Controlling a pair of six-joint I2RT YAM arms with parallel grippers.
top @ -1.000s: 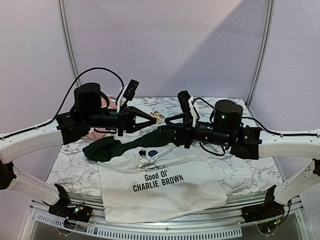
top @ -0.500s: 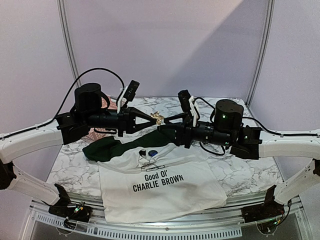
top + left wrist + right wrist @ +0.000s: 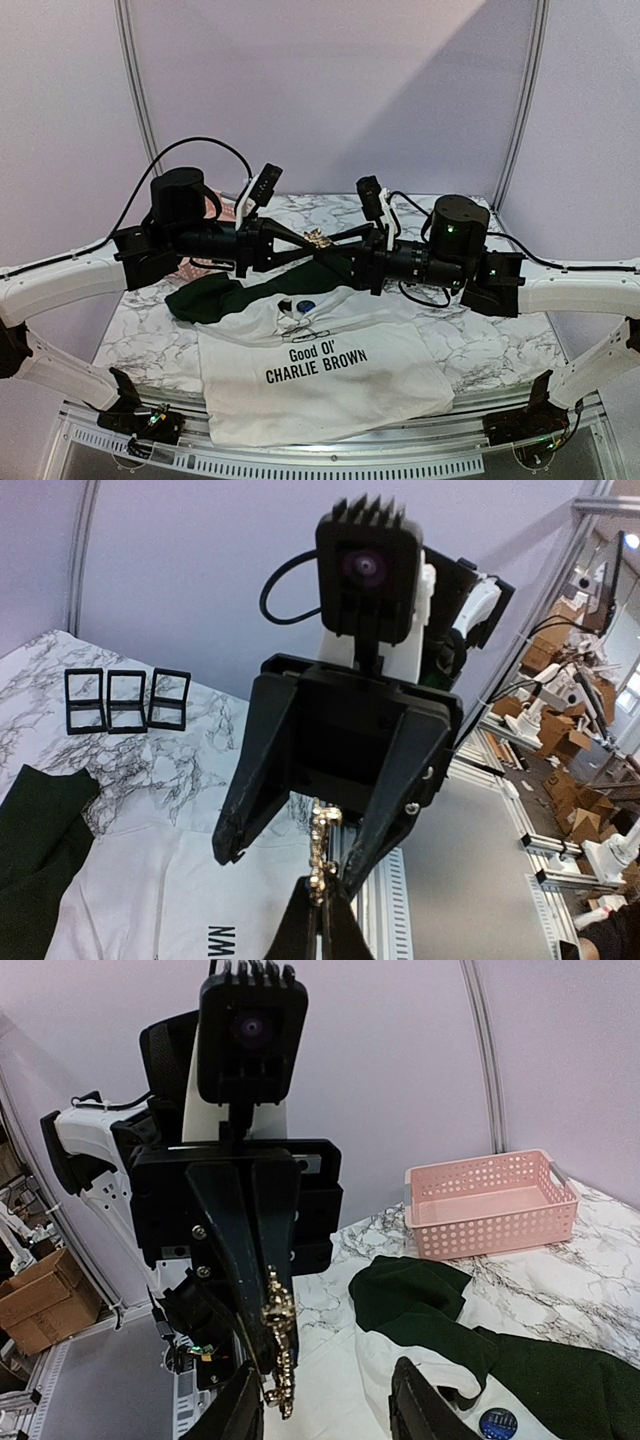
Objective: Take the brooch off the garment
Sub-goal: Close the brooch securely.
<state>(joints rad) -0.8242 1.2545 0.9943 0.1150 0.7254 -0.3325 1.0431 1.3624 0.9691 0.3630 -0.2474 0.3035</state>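
- Half open at right gripper (image 3: pixel 290 858), jaws either side of brooch's (image 3: pixel 320 845) right end, not yet clamped.
- Pinched shut at left gripper (image 3: pixel 320 895) on brooch's left end, aloft above garment (image 3: pixel 320 385); long axis left-right.

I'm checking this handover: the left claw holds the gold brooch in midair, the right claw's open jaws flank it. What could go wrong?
The left claw pinches only one end of the brooch; a bump from the right claw might knock it loose onto the T-shirt below. The claws are nearly tip to tip and might collide.
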